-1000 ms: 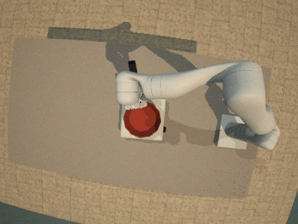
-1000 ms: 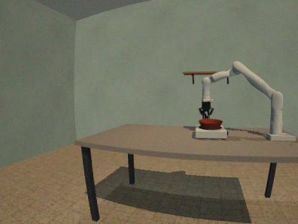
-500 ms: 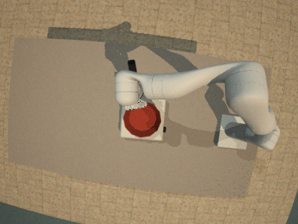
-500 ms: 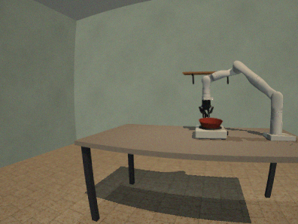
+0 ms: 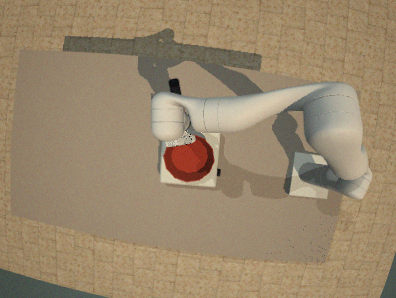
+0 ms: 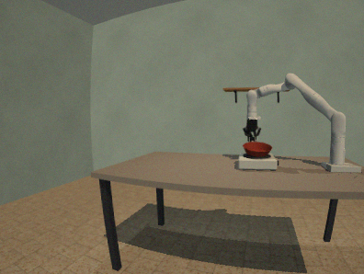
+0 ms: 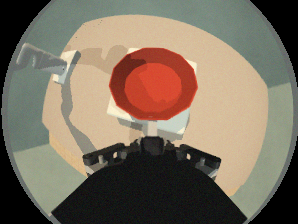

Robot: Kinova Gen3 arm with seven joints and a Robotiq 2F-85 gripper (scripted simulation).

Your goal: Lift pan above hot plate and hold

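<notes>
The red pan (image 5: 189, 157) sits over the white hot plate (image 5: 194, 182) near the middle of the table. In the side view the pan (image 6: 257, 149) is at or just above the top of the hot plate (image 6: 257, 162); I cannot tell whether there is a gap. My gripper (image 6: 252, 137) points straight down and is shut on the pan's rim on the far side. From above, my wrist hides most of the gripper (image 5: 179, 141). In the wrist view the pan (image 7: 153, 86) lies just beyond my fingertips.
My arm's base (image 6: 342, 167) (image 5: 310, 175) stands on the table's right end. A wooden shelf (image 6: 244, 89) on black brackets hangs on the back wall behind my wrist. The table edges lie well away from the hot plate.
</notes>
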